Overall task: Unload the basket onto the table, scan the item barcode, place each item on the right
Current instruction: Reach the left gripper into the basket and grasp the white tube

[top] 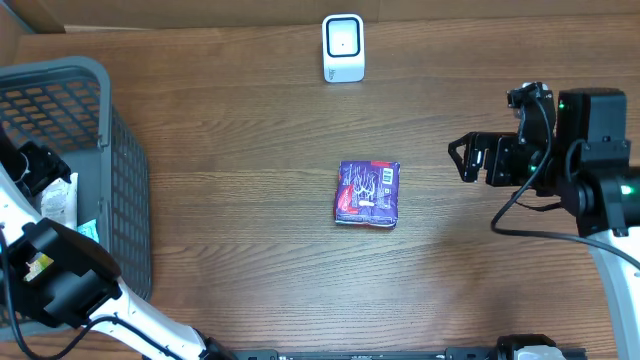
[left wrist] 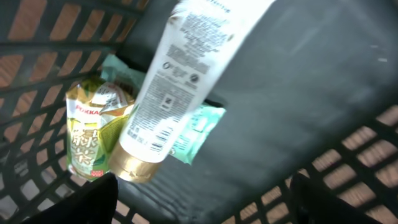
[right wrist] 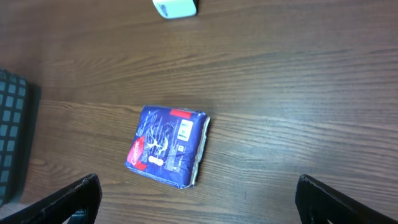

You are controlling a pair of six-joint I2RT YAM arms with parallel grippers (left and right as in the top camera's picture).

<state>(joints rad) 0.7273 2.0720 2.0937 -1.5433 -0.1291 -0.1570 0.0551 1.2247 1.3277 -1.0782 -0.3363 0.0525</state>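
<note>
My left gripper (left wrist: pixel 202 211) is down inside the grey basket (top: pixel 120 190), open, its dark fingers (left wrist: pixel 93 202) wide apart with nothing between them. Just beyond it lie a white tube with a gold cap (left wrist: pixel 171 93), a green tea pack (left wrist: pixel 93 134) and a teal packet (left wrist: pixel 199 127) under the tube. A purple pack (top: pixel 367 192) lies flat on the table's middle, its small barcode label facing up (right wrist: pixel 168 146). The white scanner (top: pixel 343 47) stands at the back edge. My right gripper (top: pixel 465 158) hovers open to the right of the purple pack.
The basket's slatted walls (left wrist: pixel 50 37) close in around my left gripper. From the right wrist the scanner (right wrist: pixel 176 7) shows at the top and the basket's edge (right wrist: pixel 12 137) at the left. Bare wood surrounds the purple pack.
</note>
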